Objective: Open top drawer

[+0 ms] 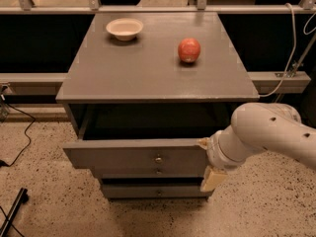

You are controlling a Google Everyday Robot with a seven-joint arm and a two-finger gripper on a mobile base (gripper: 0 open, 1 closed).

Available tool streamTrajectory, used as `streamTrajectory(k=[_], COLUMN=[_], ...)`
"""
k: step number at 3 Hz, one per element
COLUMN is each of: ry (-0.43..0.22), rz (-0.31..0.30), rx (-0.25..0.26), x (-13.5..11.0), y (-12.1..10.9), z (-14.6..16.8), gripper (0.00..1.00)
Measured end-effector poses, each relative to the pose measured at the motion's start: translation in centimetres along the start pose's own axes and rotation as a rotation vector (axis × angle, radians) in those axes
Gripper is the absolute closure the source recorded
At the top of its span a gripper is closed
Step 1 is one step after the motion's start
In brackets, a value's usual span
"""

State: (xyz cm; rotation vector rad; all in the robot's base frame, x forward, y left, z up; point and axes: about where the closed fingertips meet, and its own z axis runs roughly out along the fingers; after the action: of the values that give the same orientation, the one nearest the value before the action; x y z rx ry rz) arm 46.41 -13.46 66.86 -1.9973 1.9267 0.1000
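Note:
The top drawer (123, 155) of the grey cabinet is pulled well out towards me, with a dark gap behind its front. Its small brass knob (158, 159) sits at the centre of the front. My gripper (209, 161) is at the right end of the drawer front, against its edge, on the end of my white arm (266, 132) that comes in from the right. The arm hides the drawer's right corner.
Two narrower grey drawers (148, 189) sit closed below. On the cabinet top (148, 73) stand a white bowl (124, 28) at the back left and a red apple (189, 50) at the right. Black cables lie on the speckled floor at left. A rail runs behind.

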Motion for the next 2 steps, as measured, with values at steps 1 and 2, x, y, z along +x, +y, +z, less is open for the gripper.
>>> streamTrajectory(k=[1,2], ry=[-0.025,-0.03], rz=[0.025,0.028], rx=[0.0,0.018], x=[-1.4,-2.1], y=[4.0,5.0], z=[-2.3,-4.0], gripper=[0.18,0.18])
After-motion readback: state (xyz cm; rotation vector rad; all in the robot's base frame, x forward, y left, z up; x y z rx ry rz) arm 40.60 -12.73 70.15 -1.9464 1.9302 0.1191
